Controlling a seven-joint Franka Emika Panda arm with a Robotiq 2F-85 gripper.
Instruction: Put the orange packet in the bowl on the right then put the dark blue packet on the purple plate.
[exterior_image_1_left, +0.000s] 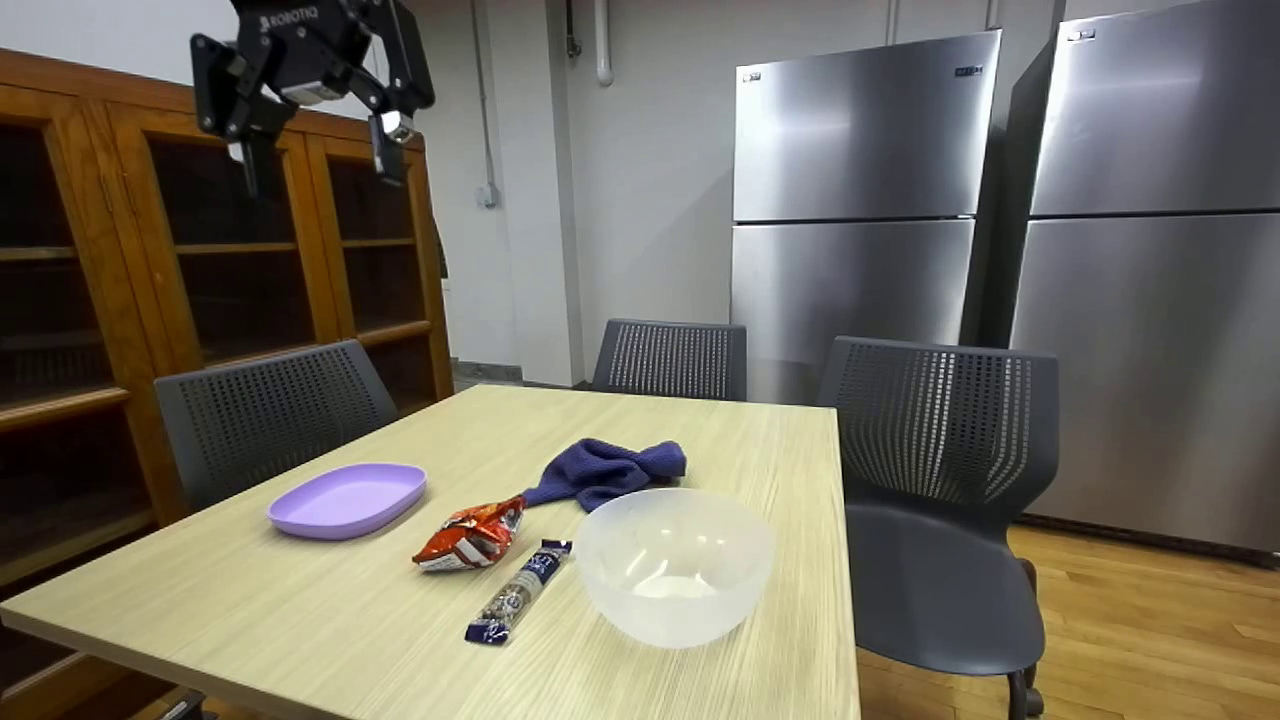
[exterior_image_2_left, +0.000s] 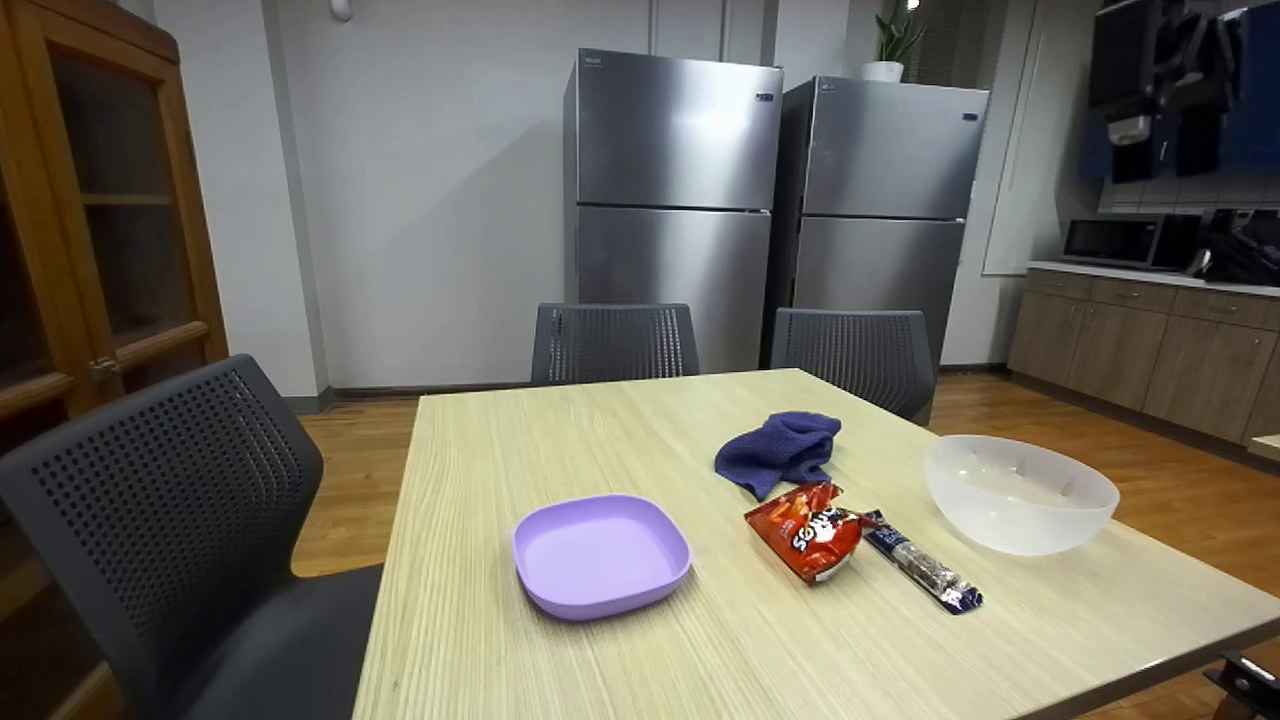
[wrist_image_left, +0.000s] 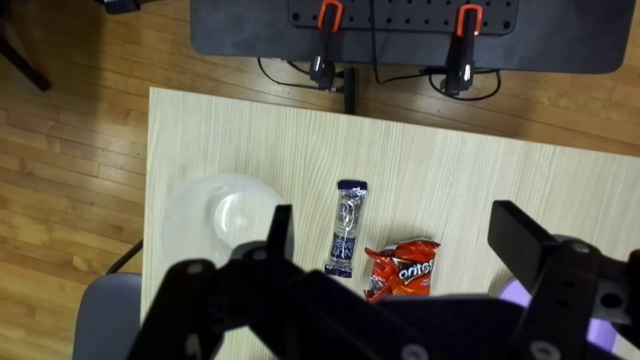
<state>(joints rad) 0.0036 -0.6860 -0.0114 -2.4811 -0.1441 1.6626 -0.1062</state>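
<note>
The orange packet (exterior_image_1_left: 472, 536), a crumpled red-orange chip bag, lies on the table in both exterior views (exterior_image_2_left: 810, 532). The dark blue packet (exterior_image_1_left: 520, 592) (exterior_image_2_left: 922, 562), a slim nut-bar wrapper, lies between it and the bowl. The frosted bowl (exterior_image_1_left: 672, 610) stands upright and empty near the table's edge (exterior_image_2_left: 1020, 515). The purple plate (exterior_image_1_left: 347, 500) lies empty on the bag's other side (exterior_image_2_left: 600, 558). My gripper (exterior_image_1_left: 322, 175) is open and empty, high above the table. In the wrist view, the bag (wrist_image_left: 410, 265) and bar (wrist_image_left: 346, 227) show between the spread fingers (wrist_image_left: 392, 220); the bag is partly hidden.
A crumpled purple-blue cloth (exterior_image_1_left: 605, 472) lies behind the bag and bowl, touching or very near the bag. Dark chairs (exterior_image_1_left: 940, 480) stand round the table (exterior_image_1_left: 760, 440). A wooden cabinet (exterior_image_1_left: 230, 220) is beside it. In the wrist view a black stand (wrist_image_left: 240, 30) with orange-tipped clamps is beyond the table edge.
</note>
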